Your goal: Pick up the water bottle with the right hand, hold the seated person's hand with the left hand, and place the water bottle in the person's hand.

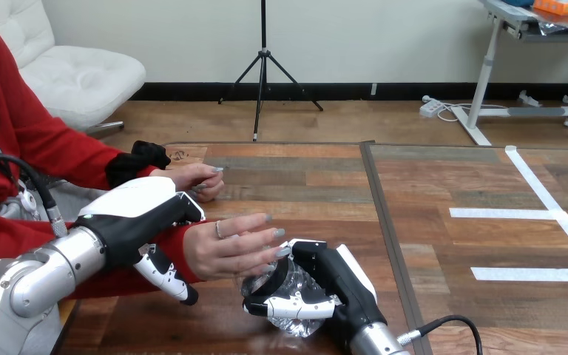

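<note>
Setting: a wooden desk [303, 185], seen from the head camera; a person sits at its left side.

Left arm: the silver forearm [41, 274] enters from the lower left and reaches right toward the person.

Left hand [137, 214]: its white-shelled back lies over the person's wrist [185, 248]. The fingers curl over the top of the wrist and the thumb hooks in from below, so the hand is clasped round it.

Person's near hand [229, 248]: it extends rightward from the clasped wrist, back facing up and fingers stretched out. The fingertips lie over the top of the water bottle and reach the right hand.

Water bottle [290, 299]: clear and crumpled, at the near middle of the desk, just under the near hand's fingers. It sits inside the right hand's grasp. Whether its base touches the desk cannot be told.

Right hand [325, 285]: it comes in from the bottom edge with its fingers wrapped round the bottle from the right, closed on it.

Person's far hand [196, 181]: it rests on the desk behind the left hand, apart from the bottle, fingers loosely curled.

White tape [555, 214]: strips on the desk's right part, well apart from both hands.
</note>
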`<action>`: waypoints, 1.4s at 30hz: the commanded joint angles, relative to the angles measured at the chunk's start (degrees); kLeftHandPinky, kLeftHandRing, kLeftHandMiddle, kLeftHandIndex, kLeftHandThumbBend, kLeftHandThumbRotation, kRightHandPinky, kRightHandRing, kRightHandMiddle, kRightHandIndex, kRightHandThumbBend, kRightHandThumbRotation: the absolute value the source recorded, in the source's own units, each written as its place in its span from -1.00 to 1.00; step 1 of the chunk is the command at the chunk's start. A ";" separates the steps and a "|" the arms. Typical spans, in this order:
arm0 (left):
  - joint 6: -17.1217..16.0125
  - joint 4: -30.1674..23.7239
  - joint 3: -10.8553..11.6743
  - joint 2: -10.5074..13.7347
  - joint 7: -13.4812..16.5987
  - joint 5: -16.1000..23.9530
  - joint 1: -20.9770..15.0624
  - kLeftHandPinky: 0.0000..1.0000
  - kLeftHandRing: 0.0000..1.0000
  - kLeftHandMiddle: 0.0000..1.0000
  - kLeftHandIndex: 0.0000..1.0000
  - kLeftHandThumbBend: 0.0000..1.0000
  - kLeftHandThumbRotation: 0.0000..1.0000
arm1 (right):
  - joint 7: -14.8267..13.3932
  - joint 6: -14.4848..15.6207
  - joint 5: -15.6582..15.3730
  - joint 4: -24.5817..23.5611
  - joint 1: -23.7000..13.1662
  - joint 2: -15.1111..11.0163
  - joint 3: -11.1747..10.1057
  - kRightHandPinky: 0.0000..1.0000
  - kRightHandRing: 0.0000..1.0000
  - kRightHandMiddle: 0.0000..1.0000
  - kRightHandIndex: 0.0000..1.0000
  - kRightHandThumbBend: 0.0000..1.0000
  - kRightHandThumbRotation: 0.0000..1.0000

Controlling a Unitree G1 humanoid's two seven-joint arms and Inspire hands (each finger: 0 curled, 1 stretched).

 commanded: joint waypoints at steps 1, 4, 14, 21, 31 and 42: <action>-3.27 -2.74 1.93 -2.07 2.93 -1.72 -9.40 -0.50 -0.39 -0.24 -0.21 0.86 -1.00 | -0.34 -0.79 -1.71 -1.28 -5.70 4.73 2.57 -0.73 -0.59 -0.42 -0.26 0.85 -0.80; -2.90 -3.11 1.93 -2.04 2.82 -1.52 -9.28 -0.50 -0.38 -0.24 -0.21 0.86 -1.00 | -0.25 -1.01 -1.48 -1.17 -5.80 4.62 2.49 -0.76 -0.63 -0.45 -0.26 0.85 -0.80; -2.93 -3.21 2.11 -2.10 2.85 -1.71 -8.98 -0.51 -0.38 -0.24 -0.21 0.86 -1.00 | -0.86 -0.67 -1.44 -1.33 -5.89 4.31 2.60 -0.74 -0.61 -0.43 -0.25 0.86 -0.78; -3.38 -2.66 2.13 -2.06 2.81 -2.04 -8.95 -0.50 -0.37 -0.23 -0.20 0.87 -1.00 | -0.81 -0.96 -1.11 -1.07 -6.05 4.20 2.63 -0.75 -0.63 -0.45 -0.25 0.87 -0.78; -3.16 -2.83 2.15 -2.10 2.84 -2.01 -8.60 -0.46 -0.34 -0.19 -0.18 0.87 -1.00 | -0.45 -1.31 -0.94 -0.52 -6.41 4.06 2.56 -0.76 -0.64 -0.46 -0.25 0.89 -0.76; -3.85 -2.17 2.04 -1.96 2.92 -2.05 -8.45 -0.35 -0.23 -0.10 -0.10 0.89 -1.00 | -0.63 -1.68 -1.14 -0.38 -6.42 3.72 2.51 -0.45 -0.31 -0.16 -0.09 0.94 -0.69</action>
